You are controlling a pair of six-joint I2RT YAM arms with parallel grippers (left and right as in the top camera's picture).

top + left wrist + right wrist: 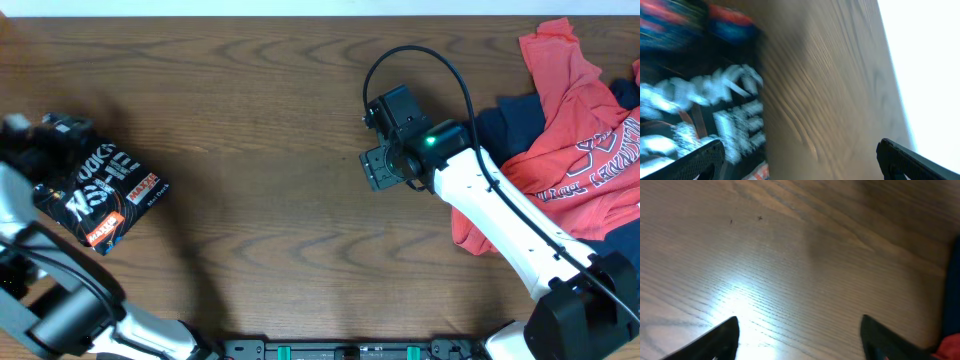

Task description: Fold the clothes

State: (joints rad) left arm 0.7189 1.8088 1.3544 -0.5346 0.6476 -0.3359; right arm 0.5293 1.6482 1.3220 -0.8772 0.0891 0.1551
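The black jersey lies folded into a small packet at the table's left side, white lettering and orange-red logos up. In the left wrist view it shows blurred. My left gripper is blurred, just above the packet's upper left corner; its fingers are spread wide with bare wood between them. My right gripper is open over bare wood in the middle of the table, its fingers apart and empty. A red tee lies crumpled over a navy garment at the right.
The wooden table runs across the whole view. The right arm's white link crosses the lower part of the pile. A black cable loops above the right gripper. A white surface lies beyond the table edge.
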